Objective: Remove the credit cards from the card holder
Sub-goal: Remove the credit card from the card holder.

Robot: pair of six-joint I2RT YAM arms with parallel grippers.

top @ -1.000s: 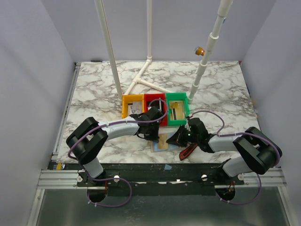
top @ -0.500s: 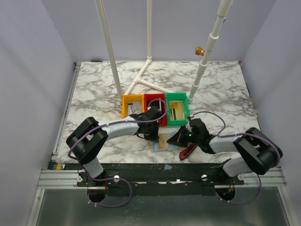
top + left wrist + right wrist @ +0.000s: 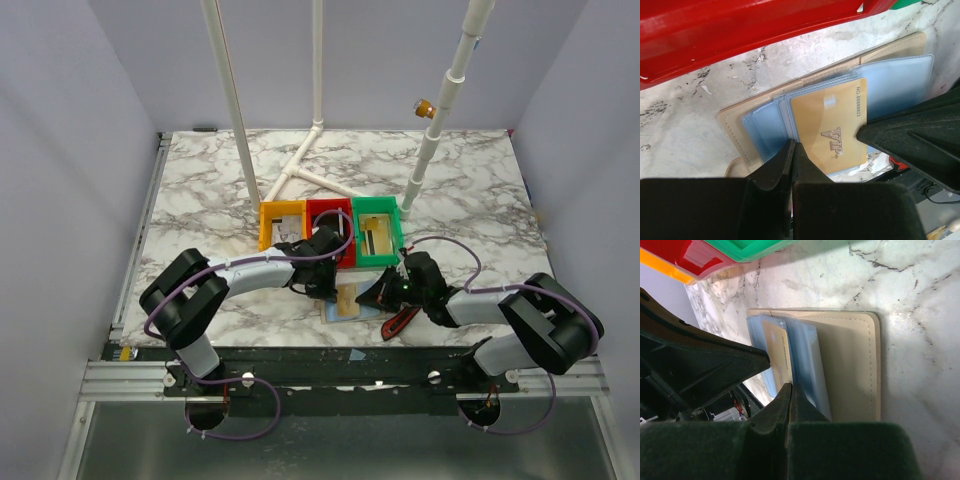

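The card holder lies open on the marble in front of the bins; its tan rim frames blue-grey pockets. A yellowish-gold credit card marked VIP lies in a pocket, most of its face showing. It also shows in the right wrist view, next to the tan flap. My left gripper is shut, with its tips on the pocket edge at the card's left side. My right gripper is shut, with its tips at the card's edge from the opposite side. Both grippers flank the holder.
Yellow, red and green bins stand in a row just behind the holder; the red bin's wall is close above my left gripper. A red-and-black tool lies by the right gripper. White pipes stand behind.
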